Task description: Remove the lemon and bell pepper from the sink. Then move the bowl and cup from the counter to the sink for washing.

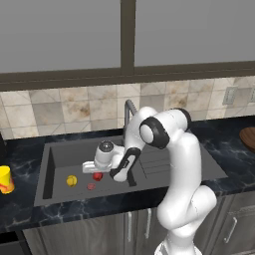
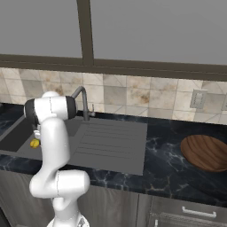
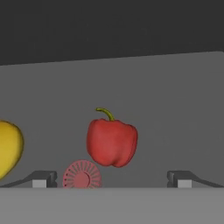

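Left base view, cup: one yellow cup (image 1: 5,180) with a red mark stands on the dark counter (image 1: 20,154) at the far left, outside the sink.
Sink: one dark grey sink (image 1: 60,162), its basin on the left and a ribbed drainboard (image 1: 159,167) on the right.
Lemon: one lemon (image 1: 71,180) lies on the basin floor, left of the pepper and apart from it.
Bell pepper: one red bell pepper (image 1: 97,176) sits in the basin, just beside the hand.
Drain: one flat reddish drain disc (image 1: 91,187) lies in front of the pepper.
Gripper: the gripper (image 1: 87,168) reaches low into the basin, pointing down toward the pepper.
Faucet: one grey faucet (image 1: 128,112) rises behind the arm, partly hidden by it.
Bowl: one brown wooden bowl (image 1: 248,138) is cut by the right edge, on the counter.
Right base view, obstruction: the arm's upper body covers most of the basin; the lemon (image 2: 34,143) peeks out beside it.
Right base view, bowl: the bowl (image 2: 206,152) rests on the counter, well apart from the drainboard.
Wall: two outlet plates sit on the tiled backsplash.
Hand view, pepper: the bell pepper (image 3: 111,141) stands between the two fingertips (image 3: 41,179), touching neither.
Hand view, jaws: spread wide and holding nothing.
Writing: no readable text.
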Available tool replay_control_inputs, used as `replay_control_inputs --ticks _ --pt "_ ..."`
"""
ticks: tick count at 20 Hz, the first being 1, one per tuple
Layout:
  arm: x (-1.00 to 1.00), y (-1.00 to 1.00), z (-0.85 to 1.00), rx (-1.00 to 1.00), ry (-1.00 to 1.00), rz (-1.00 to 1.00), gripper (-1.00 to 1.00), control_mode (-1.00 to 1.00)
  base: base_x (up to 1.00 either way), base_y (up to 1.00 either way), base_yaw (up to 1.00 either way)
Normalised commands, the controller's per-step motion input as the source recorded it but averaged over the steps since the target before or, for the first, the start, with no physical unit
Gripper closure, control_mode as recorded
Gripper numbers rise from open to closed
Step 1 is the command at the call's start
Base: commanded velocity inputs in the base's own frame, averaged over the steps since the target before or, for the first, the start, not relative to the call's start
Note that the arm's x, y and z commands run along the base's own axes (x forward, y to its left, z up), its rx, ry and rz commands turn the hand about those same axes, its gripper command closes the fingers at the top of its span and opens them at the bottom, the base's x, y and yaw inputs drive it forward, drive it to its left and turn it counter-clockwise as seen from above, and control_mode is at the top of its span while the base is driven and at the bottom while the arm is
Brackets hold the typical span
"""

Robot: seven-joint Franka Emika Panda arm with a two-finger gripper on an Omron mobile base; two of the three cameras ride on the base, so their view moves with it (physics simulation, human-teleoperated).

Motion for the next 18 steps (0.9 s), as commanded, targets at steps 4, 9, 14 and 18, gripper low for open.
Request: replay_control_inputs --ticks 4,9,14,18 --pt "0.07 0.0 -0.07 0.0 0.0 0.0 -1.0 -1.0 0.0 0.0 0.0" --pt "0.08 0.0 -0.07 0.0 0.0 0.0 -1.0 -1.0 0.0 0.0 0.0" --pt "0.07 0.0 -0.08 0.0 0.0 0.0 -1.0 -1.0 0.0 0.0 0.0" --pt "0.07 0.0 -0.09 0.0 0.0 0.0 -1.0 -1.0 0.0 0.0 0.0"
